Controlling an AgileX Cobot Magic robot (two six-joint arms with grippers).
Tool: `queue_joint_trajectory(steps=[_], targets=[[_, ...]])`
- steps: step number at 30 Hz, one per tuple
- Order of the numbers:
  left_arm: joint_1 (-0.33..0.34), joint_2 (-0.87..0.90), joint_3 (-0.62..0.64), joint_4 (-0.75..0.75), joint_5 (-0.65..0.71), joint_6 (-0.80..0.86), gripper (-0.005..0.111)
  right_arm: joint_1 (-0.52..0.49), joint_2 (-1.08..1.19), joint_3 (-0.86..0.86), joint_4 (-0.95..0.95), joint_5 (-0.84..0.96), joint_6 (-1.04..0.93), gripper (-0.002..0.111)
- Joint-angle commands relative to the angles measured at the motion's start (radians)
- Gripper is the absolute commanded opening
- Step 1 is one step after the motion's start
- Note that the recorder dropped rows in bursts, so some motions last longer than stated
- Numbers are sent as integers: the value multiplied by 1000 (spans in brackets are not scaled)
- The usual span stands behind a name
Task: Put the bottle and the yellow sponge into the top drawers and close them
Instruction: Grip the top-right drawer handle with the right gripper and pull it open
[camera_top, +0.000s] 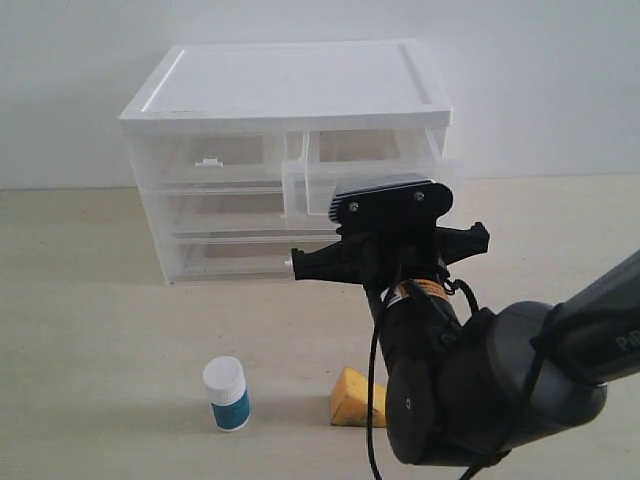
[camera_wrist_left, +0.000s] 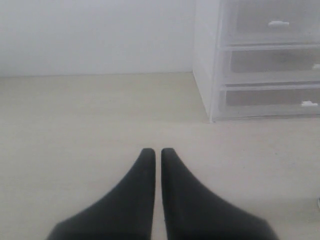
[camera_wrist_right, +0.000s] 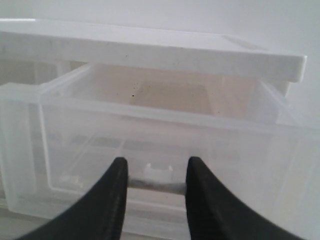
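The bottle (camera_top: 226, 393) stands upright on the table, white cap up, left of the yellow sponge (camera_top: 352, 399), whose right side is hidden behind my right arm. The right top drawer (camera_top: 312, 188) is pulled out and holds nothing; its clear front (camera_wrist_right: 150, 145) fills the right wrist view. My right gripper (camera_wrist_right: 156, 169) is closed on the drawer's white clip handle (camera_wrist_right: 158, 172). The left top drawer (camera_top: 210, 155) is closed. My left gripper (camera_wrist_left: 156, 152) is shut on nothing, high over bare table, left of the cabinet (camera_wrist_left: 205, 60).
The white-topped cabinet (camera_top: 290, 85) stands at the back against the wall, with two full-width drawers (camera_top: 220, 210) closed under the top pair. My right arm (camera_top: 480, 390) fills the front right of the exterior view, close beside the sponge.
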Motion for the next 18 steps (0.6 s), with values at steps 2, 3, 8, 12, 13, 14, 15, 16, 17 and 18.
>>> queue_joint_trajectory(steps=[2,3,8,12,13,14,15,16,17,18], targets=[[2,-3,4,-10,-5,-8,4,51,-30,10,33,19,-30,0],[2,-3,4,-10,-5,-8,4,60,-35,10,39,19,-35,0],[2,-3,4,-10,-5,-8,4,101,-53,10,99,19,-48,0],[2,-3,4,-10,-5,-8,4,103,-58,10,131,19,-66,9],[2,-3,4,-10,-5,-8,4,103,-58,10,133,19,-66,13],[2,-3,4,-10,-5,-8,4,103,-58,10,133,19,-66,22],[2,-3,4,-10,-5,-8,4,103,-58,10,135,19,-66,28],[2,-3,4,-10,-5,-8,4,103,-58,10,140,19,-66,34],[2,-3,4,-10,-5,-8,4,103,-58,10,151,19,-66,42],[2,-3,4,-10,-5,-8,4,103,-58,10,156,19,-66,49]])
